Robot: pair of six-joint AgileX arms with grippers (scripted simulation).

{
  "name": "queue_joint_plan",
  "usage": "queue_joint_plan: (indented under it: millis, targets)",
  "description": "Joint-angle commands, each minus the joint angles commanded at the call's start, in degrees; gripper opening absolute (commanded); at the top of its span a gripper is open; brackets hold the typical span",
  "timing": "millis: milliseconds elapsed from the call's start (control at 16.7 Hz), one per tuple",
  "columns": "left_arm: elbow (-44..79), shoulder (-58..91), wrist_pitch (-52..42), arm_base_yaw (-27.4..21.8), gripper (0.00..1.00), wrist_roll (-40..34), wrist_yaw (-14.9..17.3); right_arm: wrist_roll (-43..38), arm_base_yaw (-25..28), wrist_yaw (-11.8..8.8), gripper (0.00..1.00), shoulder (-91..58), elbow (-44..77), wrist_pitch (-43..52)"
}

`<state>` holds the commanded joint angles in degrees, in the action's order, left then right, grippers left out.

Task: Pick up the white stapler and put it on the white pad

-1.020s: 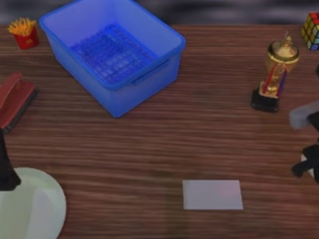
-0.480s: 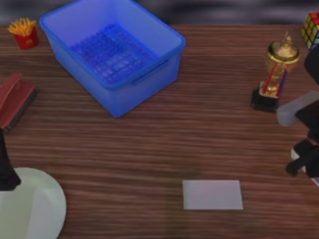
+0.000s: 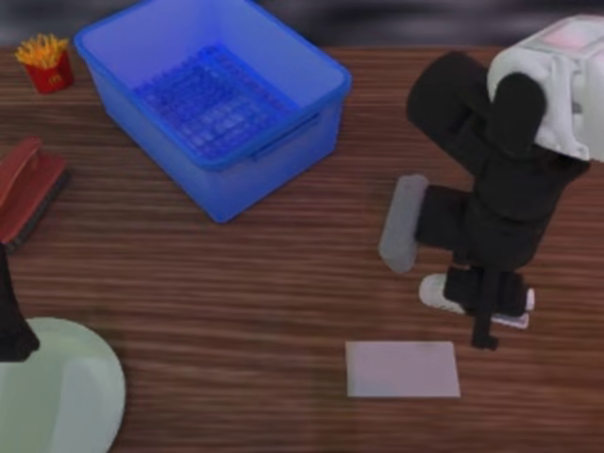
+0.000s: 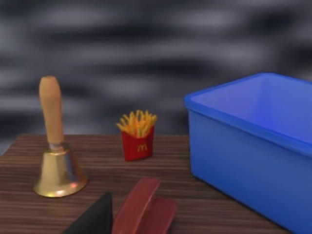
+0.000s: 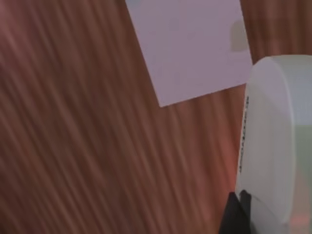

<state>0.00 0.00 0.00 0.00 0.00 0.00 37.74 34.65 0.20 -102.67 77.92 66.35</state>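
Observation:
The white stapler (image 3: 436, 291) sits crosswise in my right gripper (image 3: 483, 307), which is shut on it, just beyond the far edge of the white pad (image 3: 402, 369). In the right wrist view the stapler (image 5: 275, 141) fills one side, with a dark fingertip (image 5: 238, 214) against it and the pad (image 5: 190, 44) lying flat on the wood ahead. Whether the stapler touches the table cannot be told. My left gripper (image 3: 11, 330) stays parked at the table's left edge, over the plate's rim.
A blue bin (image 3: 217, 104) stands at the back left, with a fries box (image 3: 45, 61) in the far left corner. A dark red brush (image 3: 28, 184) lies at the left edge. A pale green plate (image 3: 66, 396) is front left. A bell (image 4: 57, 161) shows in the left wrist view.
My right arm has swung in from the right edge toward the table's middle, carrying the white stapler to just behind the pad. It now covers the trophy. The left arm has not moved.

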Motion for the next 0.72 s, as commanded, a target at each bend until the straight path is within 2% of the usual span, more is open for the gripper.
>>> queue_joint_plan:
  millis: [180, 300, 720]
  targets:
    - [0.00, 0.00, 0.00, 0.00, 1.00, 0.00, 0.00, 7.79, 5.21, 0.24, 0.00, -3.09, 4.96, 0.75]
    - [0.00, 0.00, 0.00, 0.00, 1.00, 0.00, 0.00, 9.98, 6.90, 0.34, 0.00, -3.95, 6.57, 0.87]
    - [0.00, 0.00, 0.00, 0.00, 1.00, 0.00, 0.00, 9.92, 6.77, 0.33, 0.00, -4.47, 4.88, -1.48]
